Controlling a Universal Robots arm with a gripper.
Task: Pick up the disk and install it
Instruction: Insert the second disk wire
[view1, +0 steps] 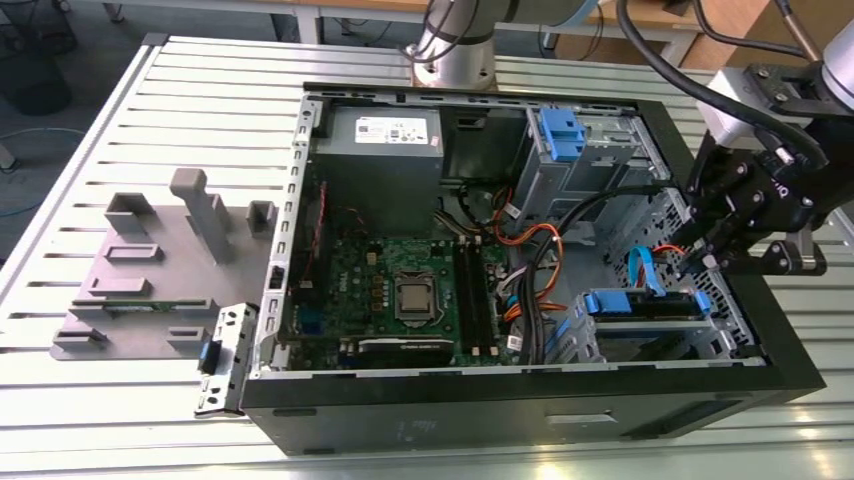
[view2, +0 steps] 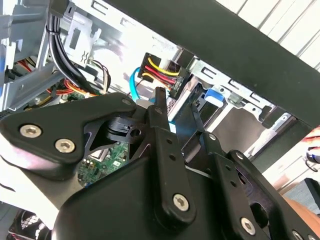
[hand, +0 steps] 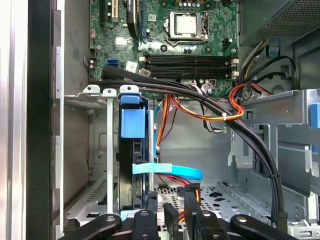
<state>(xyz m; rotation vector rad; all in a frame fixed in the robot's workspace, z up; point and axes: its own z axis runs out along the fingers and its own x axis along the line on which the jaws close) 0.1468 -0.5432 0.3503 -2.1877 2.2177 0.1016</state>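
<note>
- PC case (view1: 534, 400) open; disk (view1: 641, 305) seated in lower drive cage (view1: 587, 340), blue tab up.
- Gripper (view1: 701, 262) at the disk's cable end; can't tell whether clenched or released.

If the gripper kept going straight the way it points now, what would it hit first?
Probably the flat light-blue data cable lying right before the black gripper, with the red and yellow power wires beside it; depth is unclear.
</note>
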